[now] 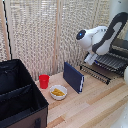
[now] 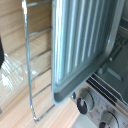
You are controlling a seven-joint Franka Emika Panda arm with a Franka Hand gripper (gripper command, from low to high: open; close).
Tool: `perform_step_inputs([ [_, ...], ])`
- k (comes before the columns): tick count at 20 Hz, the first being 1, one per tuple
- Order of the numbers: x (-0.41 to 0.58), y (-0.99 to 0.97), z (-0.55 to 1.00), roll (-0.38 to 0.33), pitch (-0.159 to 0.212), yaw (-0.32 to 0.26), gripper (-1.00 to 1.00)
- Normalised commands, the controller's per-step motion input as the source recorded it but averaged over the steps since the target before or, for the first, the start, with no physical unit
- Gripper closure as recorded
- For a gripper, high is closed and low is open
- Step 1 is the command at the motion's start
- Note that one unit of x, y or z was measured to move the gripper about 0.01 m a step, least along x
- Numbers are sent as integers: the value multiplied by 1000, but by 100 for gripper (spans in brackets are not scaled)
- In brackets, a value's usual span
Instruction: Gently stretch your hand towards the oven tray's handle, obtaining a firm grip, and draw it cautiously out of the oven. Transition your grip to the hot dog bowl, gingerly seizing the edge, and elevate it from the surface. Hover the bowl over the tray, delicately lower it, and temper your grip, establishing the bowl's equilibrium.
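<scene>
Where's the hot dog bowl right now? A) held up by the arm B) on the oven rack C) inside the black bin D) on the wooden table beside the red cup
D: the exterior view shows the hot dog bowl resting on the wooden table next to the red cup, apart from the pulled-out oven tray.

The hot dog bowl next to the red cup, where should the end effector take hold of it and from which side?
Probably by the rim, coming straight down from above. The bowl sits upright and open-topped on the table, its thin white edge exposed all round. The side facing away from the cup and the bin looks freest, though the blue book stands near.
</scene>
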Motion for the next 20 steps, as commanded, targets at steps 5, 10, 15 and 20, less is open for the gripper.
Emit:
perform_step_inputs([
  [5,153,253,719,56,0,-199,-100],
  [10,161,301,689,79,0,-215,-100],
  [15,129,304,561,135,-2,-215,-100],
  [20,156,355,411,190,-19,-186,-100],
])
